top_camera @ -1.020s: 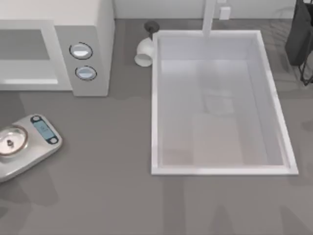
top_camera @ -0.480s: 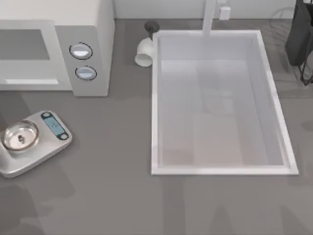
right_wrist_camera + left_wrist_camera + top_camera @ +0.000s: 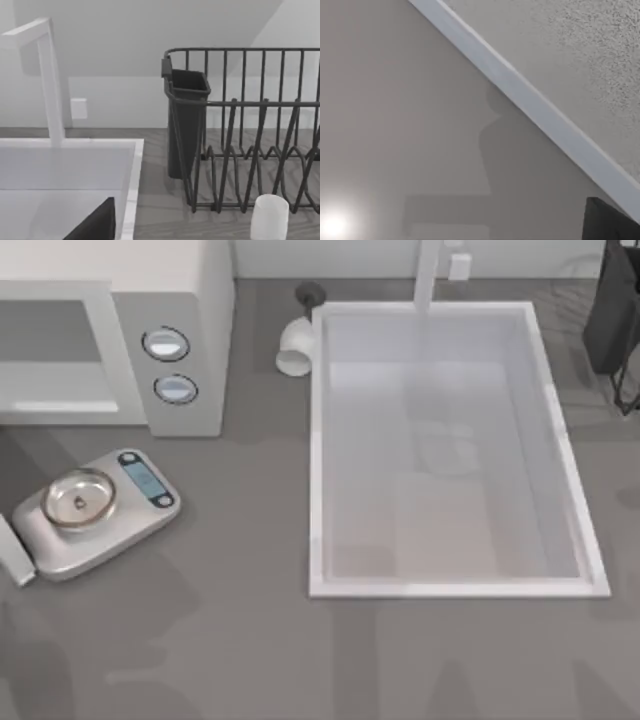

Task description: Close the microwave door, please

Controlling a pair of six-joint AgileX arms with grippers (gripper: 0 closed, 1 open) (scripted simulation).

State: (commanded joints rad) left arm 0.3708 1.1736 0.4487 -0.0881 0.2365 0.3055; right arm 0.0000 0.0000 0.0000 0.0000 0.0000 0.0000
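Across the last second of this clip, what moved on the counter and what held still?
The silver scale slid toward the top view's right and slightly toward the microwave, and a white edge has come into sight at its left. The microwave, its door, the white basin and the white cup beside it kept their places.

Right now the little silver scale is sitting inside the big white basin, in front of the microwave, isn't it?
Not inside the basin. The top view shows the scale on the grey table, apart from the basin and to its left, in front of the microwave.
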